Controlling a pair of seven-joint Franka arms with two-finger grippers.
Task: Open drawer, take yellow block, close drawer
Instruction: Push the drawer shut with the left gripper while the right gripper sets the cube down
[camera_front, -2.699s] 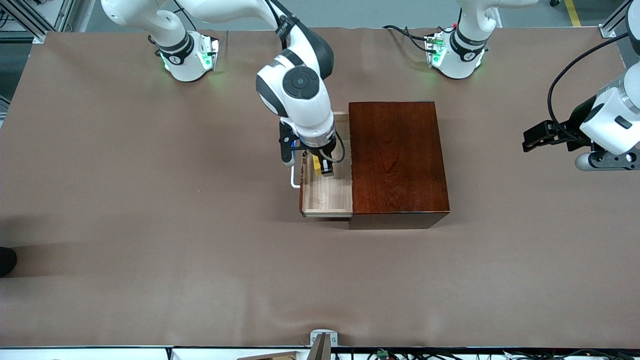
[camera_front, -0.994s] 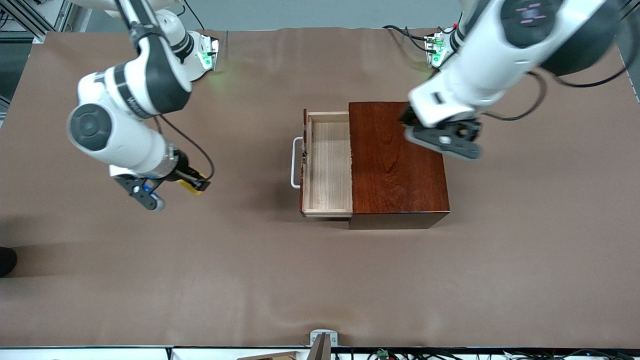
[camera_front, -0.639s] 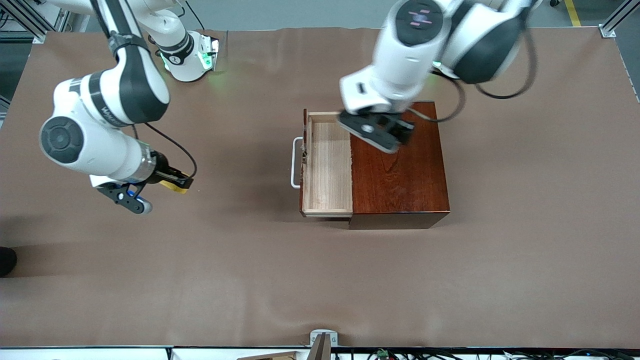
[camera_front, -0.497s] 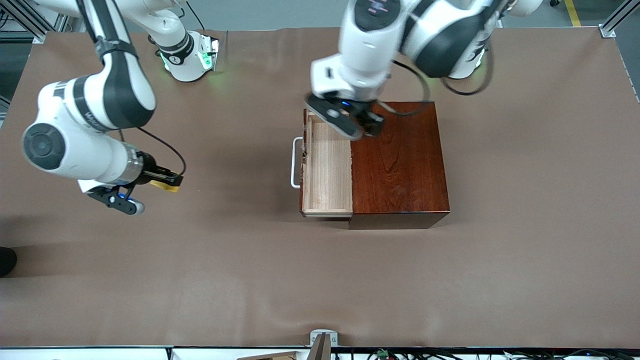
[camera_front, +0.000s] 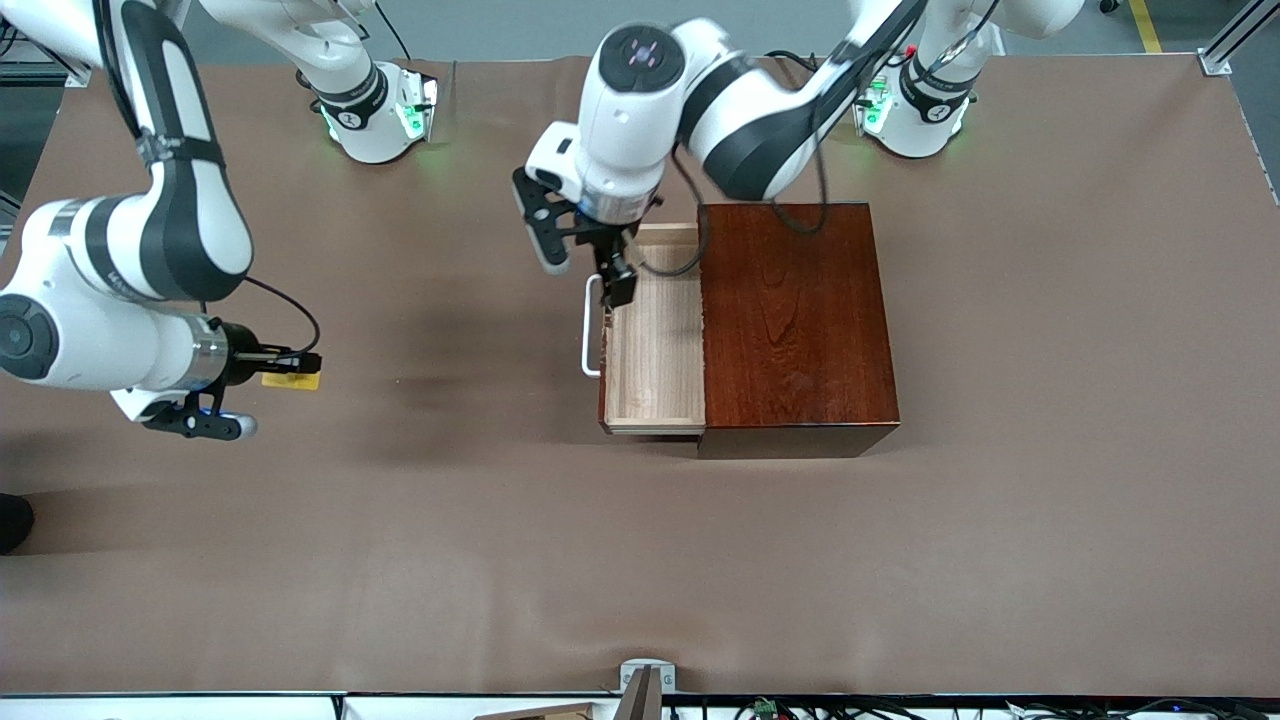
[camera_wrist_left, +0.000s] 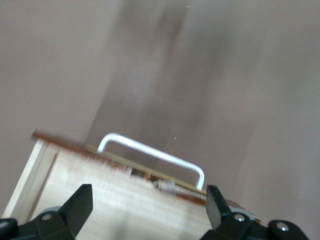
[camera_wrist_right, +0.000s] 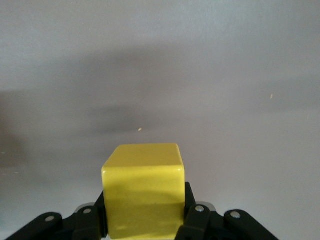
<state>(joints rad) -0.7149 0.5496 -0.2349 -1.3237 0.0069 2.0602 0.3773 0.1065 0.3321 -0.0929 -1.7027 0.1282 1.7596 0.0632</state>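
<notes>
The drawer (camera_front: 655, 345) of pale wood stands pulled out of the dark reddish-brown box (camera_front: 795, 320) and is empty; its white handle (camera_front: 592, 325) faces the right arm's end. My left gripper (camera_front: 617, 283) is open over the drawer's handle edge. In the left wrist view the left gripper (camera_wrist_left: 147, 210) has its jaws wide apart, above the drawer's floor (camera_wrist_left: 100, 190) and the handle (camera_wrist_left: 150, 152). My right gripper (camera_front: 303, 360) is shut on the yellow block (camera_front: 291, 381) high over the bare table toward the right arm's end. The block (camera_wrist_right: 144, 192) fills the right gripper (camera_wrist_right: 144, 202).
The brown table cloth (camera_front: 640, 560) covers the whole table. The box stands in the middle, with open cloth around it. A small metal bracket (camera_front: 645, 680) sits at the edge nearest the front camera.
My right gripper lifted the yellow block out of the drawer and carried it toward the right arm's end. My left arm swung from its end across the box to the drawer's handle.
</notes>
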